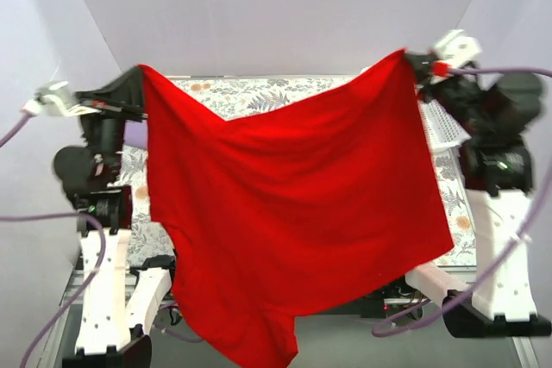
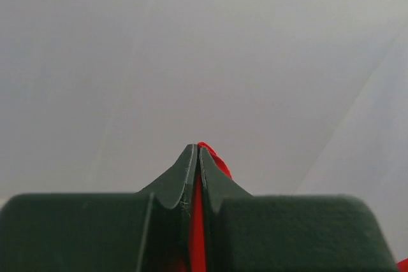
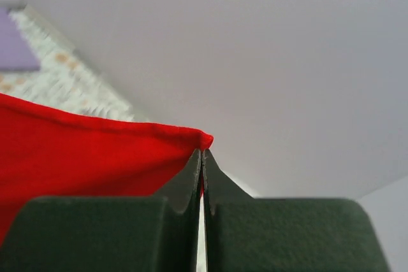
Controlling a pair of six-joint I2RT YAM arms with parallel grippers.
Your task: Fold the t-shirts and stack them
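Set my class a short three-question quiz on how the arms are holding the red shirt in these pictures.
1. True or false: only one gripper holds the red t-shirt.
2. Pick one. The left gripper is: A open; B shut on the shirt's cloth; C shut on nothing.
3. Fill in: the right gripper pinches the shirt at a ___.
Key: 1 false; 2 B; 3 corner.
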